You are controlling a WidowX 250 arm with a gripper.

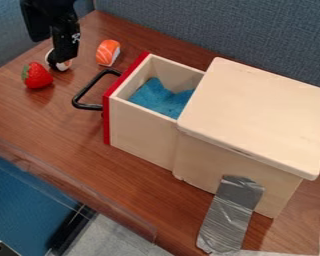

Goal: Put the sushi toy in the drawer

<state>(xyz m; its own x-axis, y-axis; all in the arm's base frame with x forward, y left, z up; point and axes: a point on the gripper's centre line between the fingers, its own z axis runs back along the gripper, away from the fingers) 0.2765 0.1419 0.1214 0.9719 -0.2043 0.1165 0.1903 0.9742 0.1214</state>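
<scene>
1. The tool hangs at the upper left of the view, over the counter, with its lower end at a small rounded piece, white with some orange; I cannot tell whether the tool is spread, pressed together or pinching that piece.
2. The sushi toy, orange with pale stripes over white, lies on the counter between the tool and the drawer; it is outside the drawer and apart from the tool.
3. The drawer stands pulled out of a pale wooden box; it has a red front and a black handle; a blue cloth lies inside.
4. A red toy strawberry sits near the rounded piece; grey tape runs down from the box's side.
</scene>
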